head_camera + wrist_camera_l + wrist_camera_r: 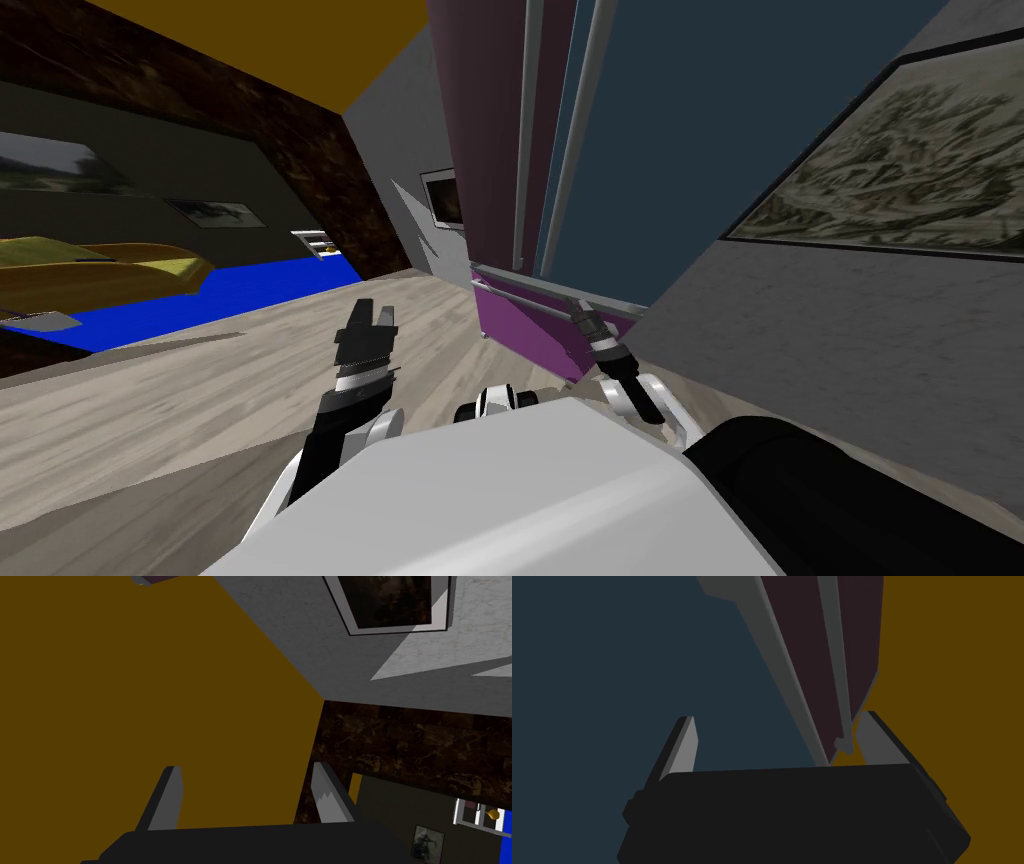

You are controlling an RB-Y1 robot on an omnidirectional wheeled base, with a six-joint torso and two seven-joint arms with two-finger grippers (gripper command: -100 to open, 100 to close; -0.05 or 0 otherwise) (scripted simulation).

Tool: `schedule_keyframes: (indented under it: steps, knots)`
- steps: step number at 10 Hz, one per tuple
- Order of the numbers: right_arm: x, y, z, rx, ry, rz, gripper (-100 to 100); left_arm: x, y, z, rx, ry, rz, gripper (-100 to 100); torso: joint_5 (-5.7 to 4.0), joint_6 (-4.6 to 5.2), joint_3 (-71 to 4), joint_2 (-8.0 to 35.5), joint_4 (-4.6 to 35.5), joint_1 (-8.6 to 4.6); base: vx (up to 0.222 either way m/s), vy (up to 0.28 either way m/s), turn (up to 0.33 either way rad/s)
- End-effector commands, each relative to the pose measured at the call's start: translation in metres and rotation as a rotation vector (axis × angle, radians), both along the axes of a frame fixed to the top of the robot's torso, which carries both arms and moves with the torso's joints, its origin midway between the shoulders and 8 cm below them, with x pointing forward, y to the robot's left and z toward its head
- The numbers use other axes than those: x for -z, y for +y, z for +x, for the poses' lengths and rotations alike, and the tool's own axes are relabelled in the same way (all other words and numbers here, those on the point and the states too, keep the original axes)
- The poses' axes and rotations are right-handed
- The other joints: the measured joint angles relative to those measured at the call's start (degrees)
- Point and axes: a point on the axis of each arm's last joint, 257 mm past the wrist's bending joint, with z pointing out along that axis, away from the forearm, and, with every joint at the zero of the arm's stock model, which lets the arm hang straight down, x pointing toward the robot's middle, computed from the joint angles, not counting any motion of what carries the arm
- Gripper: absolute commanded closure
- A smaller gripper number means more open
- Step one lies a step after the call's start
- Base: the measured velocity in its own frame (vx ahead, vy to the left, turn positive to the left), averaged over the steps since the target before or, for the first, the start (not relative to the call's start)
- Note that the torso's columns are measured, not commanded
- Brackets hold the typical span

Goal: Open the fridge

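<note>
I had R gripper spread, fridge handle end at its 1 o'clock, bar running to 12; L gripper spread, farther off.

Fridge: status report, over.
Right gripper open, at lower end of door handle. Left gripper open, idle. Fridge doors look shut. Nothing blocking.

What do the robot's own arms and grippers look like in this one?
Dark forearms carry white bands near the wrists. The left gripper and right gripper are each a plain dark box with two thin, light grey, blade-like fingers.
</note>
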Motion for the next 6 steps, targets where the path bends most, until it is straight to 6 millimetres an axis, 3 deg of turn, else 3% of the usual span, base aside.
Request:
schedule_keyframes:
  steps: [1, 6]
  knots:
    - [0.003, -0.010, -0.003, 0.052, 0.029, -0.176, -100, 0.000, 0.000, 0.000, 0.000, 0.000, 0.000, 0, -0.01, 0.01, 0.01, 0.03, 0.01, -0.05, 0.129, 0.116, -0.105]
    - [0.005, -0.025, -0.004, 0.119, 0.059, -0.448, -100, 0.000, 0.000, 0.000, 0.000, 0.000, 0.000, 0, -0.01, 0.00, 0.03, 0.04, 0.01, 0.00, 0.107, 0.108, -0.060]
